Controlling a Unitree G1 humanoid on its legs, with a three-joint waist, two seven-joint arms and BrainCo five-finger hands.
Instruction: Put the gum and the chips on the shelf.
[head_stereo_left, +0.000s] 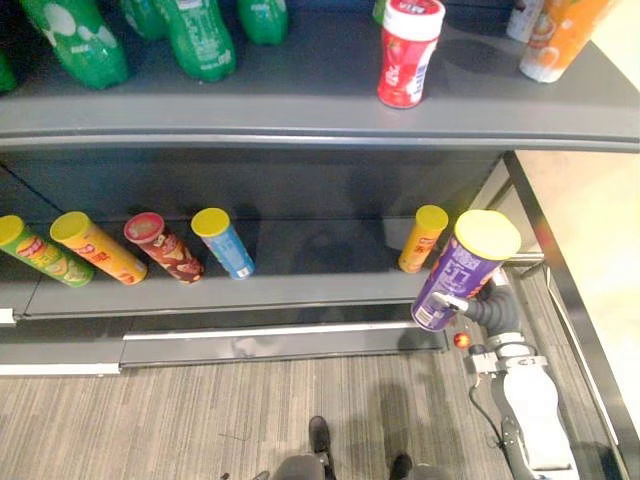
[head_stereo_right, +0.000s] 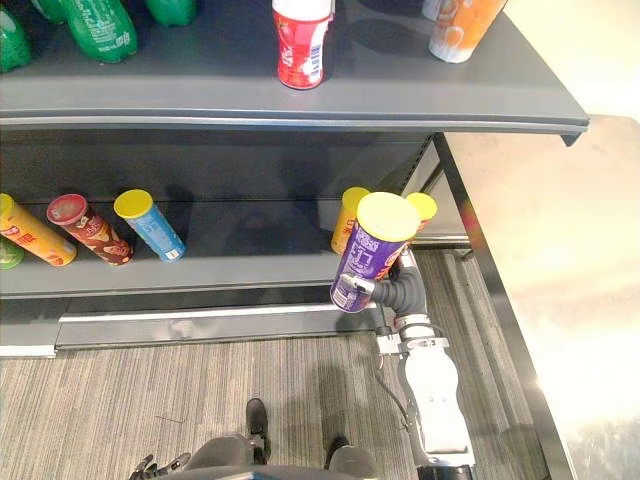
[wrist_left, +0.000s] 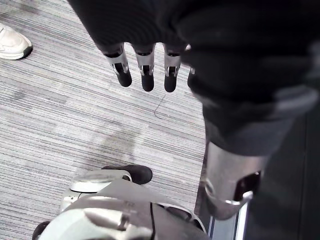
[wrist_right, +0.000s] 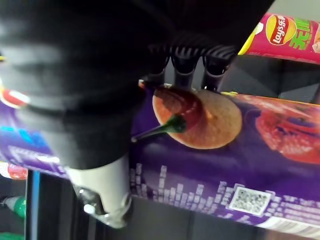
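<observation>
A purple chips can (head_stereo_left: 462, 268) with a yellow lid stands tilted in front of the right end of the lower shelf (head_stereo_left: 300, 288). My right hand (head_stereo_left: 480, 306) is shut on its lower half, and in the right wrist view the fingers wrap over the can (wrist_right: 215, 165). The gum, a red bottle (head_stereo_left: 408, 52) with a white cap, stands upright on the upper shelf (head_stereo_left: 300, 112). My left hand (wrist_left: 145, 70) hangs over the carpet, fingers straight and holding nothing.
Several chips cans stand on the lower shelf: a blue one (head_stereo_left: 224, 243), a maroon one (head_stereo_left: 163, 246) and an orange one (head_stereo_left: 422, 238) just behind the held can. Green bottles (head_stereo_left: 200, 38) and an orange bottle (head_stereo_left: 560, 35) stand on the upper shelf. A person's white shoe (wrist_left: 12, 42) rests on the carpet.
</observation>
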